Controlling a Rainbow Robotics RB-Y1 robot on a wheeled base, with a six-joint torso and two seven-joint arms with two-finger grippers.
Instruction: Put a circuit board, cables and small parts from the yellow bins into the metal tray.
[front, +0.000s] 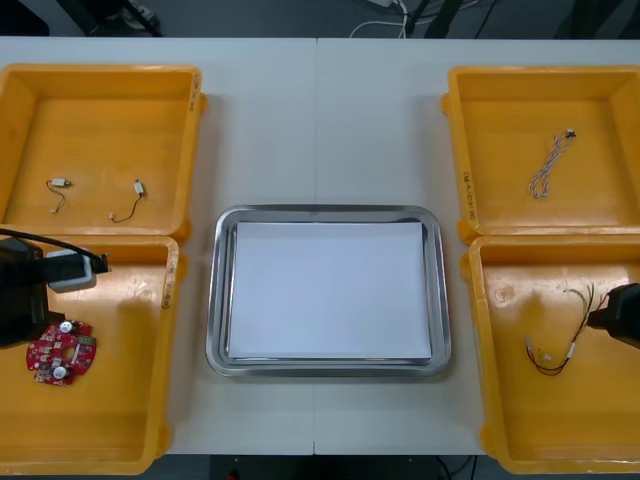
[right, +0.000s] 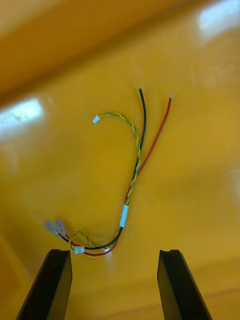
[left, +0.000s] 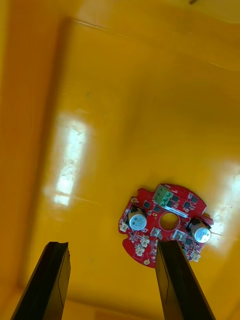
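Now the left tool (left: 112, 245) hangs wide over the near left bin (front: 120, 420). The red board (left: 165, 222) lies on that bin's floor by one fingertip. The right tool (right: 115, 252), wide too, hangs above the red and yellow cable (right: 135, 170) in the near right bin (front: 600, 440). Between the bins the tray (front: 215, 300), white inside, sits on the pale desk (front: 320, 120), which has a seam (front: 316, 100) down its middle. Beyond the desk's far edge lies dark floor (front: 260, 15).
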